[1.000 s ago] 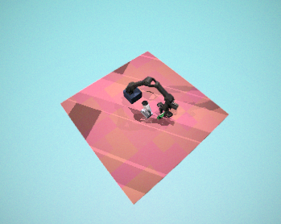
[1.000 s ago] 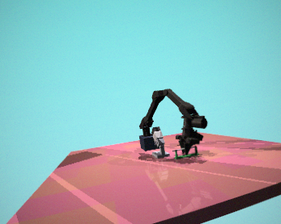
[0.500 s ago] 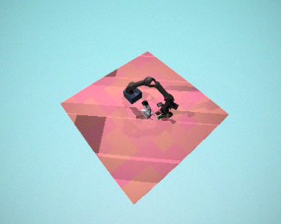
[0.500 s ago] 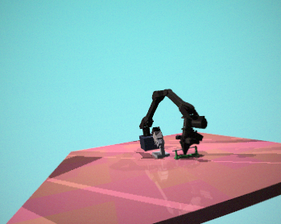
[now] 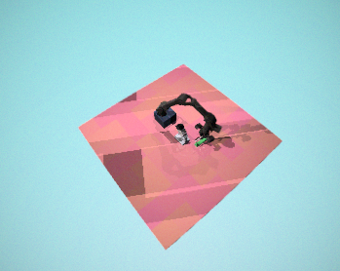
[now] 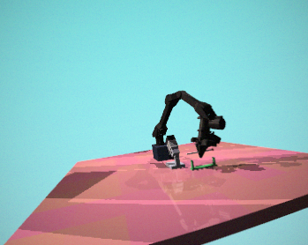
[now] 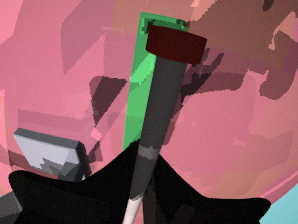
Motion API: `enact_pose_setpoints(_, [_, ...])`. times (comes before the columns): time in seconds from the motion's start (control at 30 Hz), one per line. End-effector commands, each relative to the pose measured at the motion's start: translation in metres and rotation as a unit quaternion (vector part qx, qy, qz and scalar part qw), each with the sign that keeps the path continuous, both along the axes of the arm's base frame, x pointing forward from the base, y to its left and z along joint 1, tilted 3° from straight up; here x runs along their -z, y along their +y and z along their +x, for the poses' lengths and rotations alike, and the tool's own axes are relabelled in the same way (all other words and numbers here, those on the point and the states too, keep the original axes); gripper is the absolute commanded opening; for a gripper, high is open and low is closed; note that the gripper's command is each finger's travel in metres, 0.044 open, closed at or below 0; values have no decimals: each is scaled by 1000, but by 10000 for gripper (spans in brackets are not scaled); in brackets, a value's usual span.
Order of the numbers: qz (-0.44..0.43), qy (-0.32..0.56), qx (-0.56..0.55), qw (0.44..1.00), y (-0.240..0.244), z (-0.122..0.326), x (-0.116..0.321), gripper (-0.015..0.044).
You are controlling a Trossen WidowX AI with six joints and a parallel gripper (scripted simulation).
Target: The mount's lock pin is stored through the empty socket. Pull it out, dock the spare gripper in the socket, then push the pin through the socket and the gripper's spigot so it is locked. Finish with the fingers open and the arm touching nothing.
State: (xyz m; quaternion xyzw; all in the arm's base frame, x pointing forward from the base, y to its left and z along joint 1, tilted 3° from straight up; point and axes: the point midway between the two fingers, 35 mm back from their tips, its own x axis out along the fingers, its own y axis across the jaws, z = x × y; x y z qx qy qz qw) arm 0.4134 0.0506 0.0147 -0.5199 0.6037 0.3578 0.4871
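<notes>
My gripper [image 6: 201,155] [image 7: 141,148] is shut on the lock pin [image 6: 191,153] [image 7: 164,95]. The pin has a dark red head, a dark shaft and a pale end. It is held roughly level above the green cradle [image 5: 200,142] [image 6: 203,167] [image 7: 136,112], clear of it in the exterior view. The pale mount [image 5: 182,140] [image 6: 176,166] [image 7: 47,150] stands beside the cradle, on the arm-base side. A tilted grey body with a black top [image 6: 169,138] [image 5: 180,127] sits on it, seemingly the spare gripper in the socket. The views are too small to show the pin hole.
The dark blue arm base [image 5: 165,118] [image 6: 161,152] stands behind the mount. The arm arches over from it to the cradle. The patterned pink table top [image 5: 184,200] [image 6: 123,211] carries dark patches and shadows.
</notes>
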Motion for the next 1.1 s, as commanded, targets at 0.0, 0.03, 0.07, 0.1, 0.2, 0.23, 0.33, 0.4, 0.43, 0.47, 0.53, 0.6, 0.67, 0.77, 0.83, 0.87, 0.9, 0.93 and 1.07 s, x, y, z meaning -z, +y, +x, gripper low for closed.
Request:
enact_pose_setpoints(0.0, [3, -5, 0, 1000, 2, -1, -20, 0])
enact_pose_setpoints(0.03, [3, -5, 0, 1000, 2, -1, -24, 0])
enact_pose_setpoints(0.07, [3, -5, 0, 1000, 2, -2, -28, 0])
enact_pose_setpoints(0.1, [3, -5, 0, 1000, 2, -2, -30, 0])
enact_pose_setpoints(0.2, [1, -3, -1, 1000, 1, -2, -25, 7])
enact_pose_setpoints(0.23, [1, -3, -1, 1000, 1, -2, -25, 1])
enact_pose_setpoints(0.33, [1, -3, -1, 1000, 1, -2, -25, 0])
enact_pose_setpoints(0.4, [1, -3, -2, 1000, 1, -2, -25, 0])
enact_pose_setpoints(0.43, [1, -3, -6, 1000, 1, -2, -25, 0])
enact_pose_setpoints(0.47, [1, -3, -10, 1000, 1, -2, -25, 0])
enact_pose_setpoints(0.53, [0, -3, -21, 1000, 1, -2, -25, 0])
enact_pose_setpoints(0.6, [1, -3, -9, 1000, 1, -4, -25, 1])
enact_pose_setpoints(0.67, [1, -2, -10, 1000, 3, -8, -26, 0])
enact_pose_setpoints(0.77, [1, -2, -11, 1000, 6, -16, -29, 0])
enact_pose_setpoints(0.83, [1, -2, -12, 1000, 8, -21, -30, 0])
enact_pose_setpoints(0.87, [1, -2, -13, 1000, 9, -24, -31, 0])
enact_pose_setpoints(0.9, [1, -2, -13, 1000, 10, -27, -31, 0])
enact_pose_setpoints(0.93, [2, -1, -14, 1000, 11, -30, -32, 0])
enact_pose_setpoints(1.07, [2, -1, -16, 1000, 14, -41, -34, 0])
